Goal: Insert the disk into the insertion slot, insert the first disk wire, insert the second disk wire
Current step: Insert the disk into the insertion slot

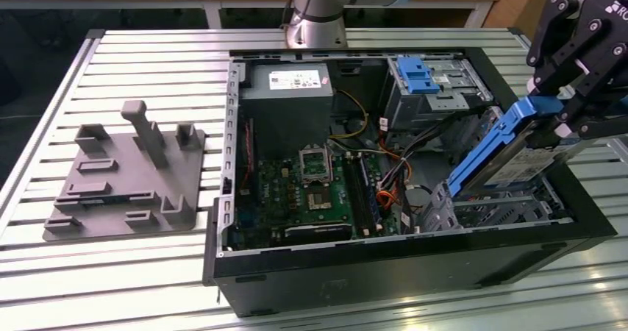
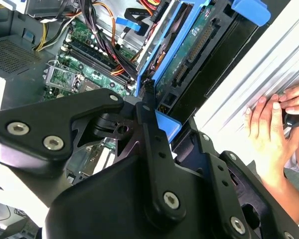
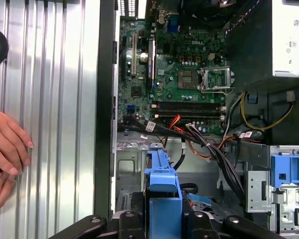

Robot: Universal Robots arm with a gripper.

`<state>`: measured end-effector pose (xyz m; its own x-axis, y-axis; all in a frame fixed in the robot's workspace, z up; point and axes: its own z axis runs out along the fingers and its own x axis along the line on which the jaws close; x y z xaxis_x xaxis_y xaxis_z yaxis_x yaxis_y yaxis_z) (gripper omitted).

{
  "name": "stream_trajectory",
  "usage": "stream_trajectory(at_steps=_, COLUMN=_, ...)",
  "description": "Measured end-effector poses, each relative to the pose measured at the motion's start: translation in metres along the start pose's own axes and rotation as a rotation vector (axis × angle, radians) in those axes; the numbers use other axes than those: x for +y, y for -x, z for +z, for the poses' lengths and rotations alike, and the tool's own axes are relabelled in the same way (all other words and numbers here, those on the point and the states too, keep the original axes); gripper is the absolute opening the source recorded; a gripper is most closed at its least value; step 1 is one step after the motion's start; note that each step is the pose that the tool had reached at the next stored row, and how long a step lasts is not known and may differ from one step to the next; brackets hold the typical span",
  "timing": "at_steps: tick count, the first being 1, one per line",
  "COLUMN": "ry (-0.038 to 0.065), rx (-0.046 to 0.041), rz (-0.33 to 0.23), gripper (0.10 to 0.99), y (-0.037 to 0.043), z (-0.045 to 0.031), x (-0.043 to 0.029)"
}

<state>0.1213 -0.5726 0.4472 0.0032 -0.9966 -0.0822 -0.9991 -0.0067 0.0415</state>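
On the slatted table, a grey fixture plate lies at the exterior view's left beside the open computer case. The case's power supply carries a white label whose print is unreadable. Farther right, the gripper clamps the blue handle of the disk. The disk's long axis tilts steeply, handle end up, lower end at the insertion slot.

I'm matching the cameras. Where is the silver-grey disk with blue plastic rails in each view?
Exterior view: the silver-grey disk with blue plastic rails tilted over the black computer case, at the exterior view's right.
Second wrist view: its underside slants beside the green motherboard.
First wrist view: end-on, blue handle nearest the camera.
Shared landmark: that motherboard.
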Motion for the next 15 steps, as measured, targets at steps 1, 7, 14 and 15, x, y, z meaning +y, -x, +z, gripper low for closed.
stream_trajectory(at_steps=1, ry=0.000, rx=0.0001, rz=0.000, gripper=0.365, y=0.0000, z=0.0005, x=-0.0001)
stream_trajectory(at_steps=7, ry=0.000, rx=-0.0001, rz=0.003, gripper=0.365, y=-0.0003, z=0.0041, x=-0.0005)
stream_trajectory(at_steps=14, ry=0.000, rx=-0.0001, rz=0.003, gripper=0.365, y=0.0003, z=0.0109, x=-0.0008)
stream_trajectory(at_steps=15, ry=0.000, rx=0.0000, rz=0.003, gripper=0.365, y=0.0003, z=0.0121, x=-0.0008)
